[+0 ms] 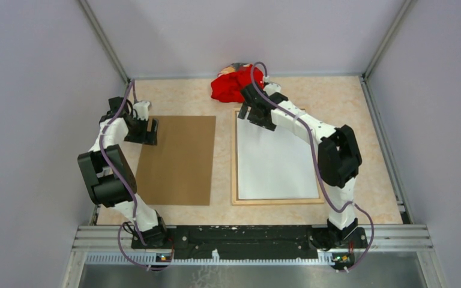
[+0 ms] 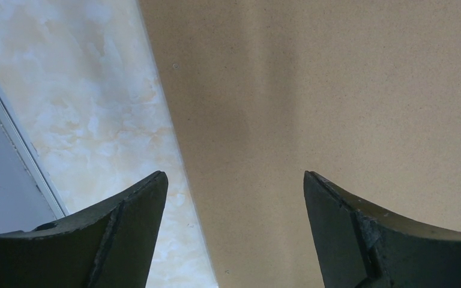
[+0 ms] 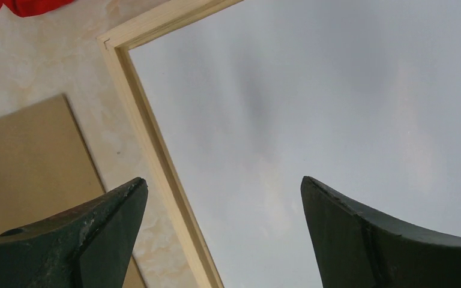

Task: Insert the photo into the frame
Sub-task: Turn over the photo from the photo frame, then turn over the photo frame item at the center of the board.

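The work surface was a pale marbled table (image 1: 360,108) enclosed by grey walls, with a red cloth (image 1: 228,84) bunched at its far edge. From above, the frame (image 1: 276,201) lay flat on the right half. A plain white sheet sat inside its rails and was judged to be the photo (image 1: 276,162) lying print side down; no printed face was visible. A brown backing board (image 1: 177,159) lay apart to the left. The left gripper (image 1: 151,129) hovered at the board's far left corner, the right gripper (image 1: 249,114) at the frame's far left corner. The left wrist view showed its fingers spread wide across the board's edge, with nothing between them. The right wrist view showed that pincer likewise spread and empty above the white sheet, just beside the frame's rail. Risks noted: if the sheet was not fully seated, a board laid on top could crease it, and a low fingertip could drag the sheet or nudge the light frame.
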